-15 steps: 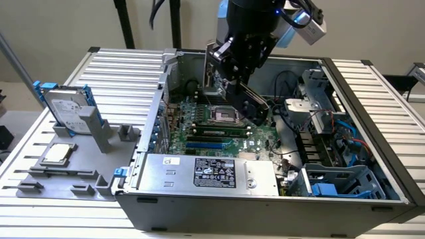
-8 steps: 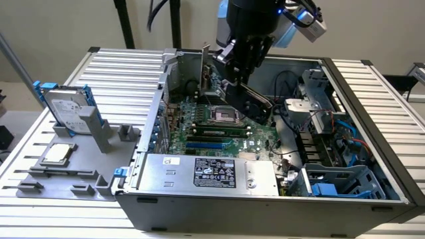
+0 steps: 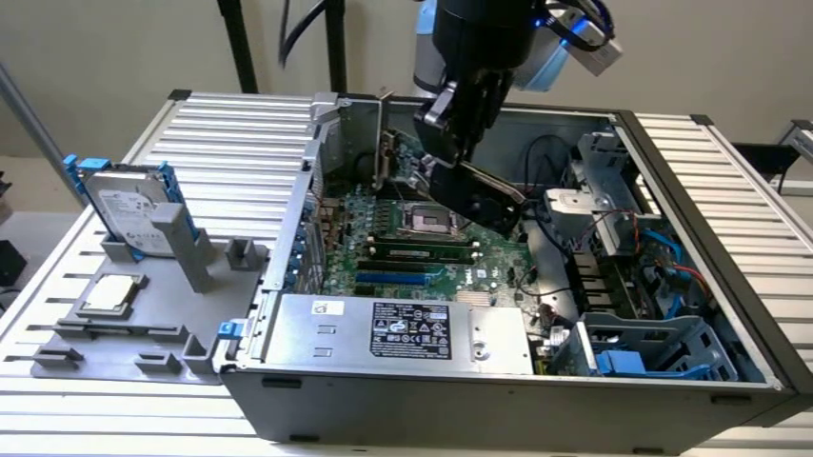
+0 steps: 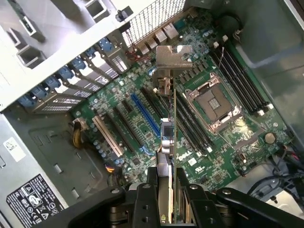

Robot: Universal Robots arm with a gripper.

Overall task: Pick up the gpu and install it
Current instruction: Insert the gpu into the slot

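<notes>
Above the green motherboard (image 4: pixel 114 99) the black arm (image 3: pixel 477 38) leans down, its tool (image 4: pixel 171 184) clamping the thin silver-bracketed gpu (image 4: pixel 173 57) edge-on.

**Dull metal, green board, matt plastic**

The bench (image 3: pixel 228 143) is ribbed metal slats with a dull silver finish. The computer case (image 3: pixel 508 414) is matt grey painted sheet metal. The gpu (image 4: pixel 174 114) carries a bright, smooth metal bracket (image 4: pixel 173 57). The motherboard (image 4: pixel 118 114) is glossy green. The hand (image 4: pixel 168 190) looks matt black. The hard drive (image 3: pixel 128 205) has a silver metal shell and blue plastic rails (image 3: pixel 74 176). The fixture (image 3: pixel 114 333) is matt grey plastic.
</notes>
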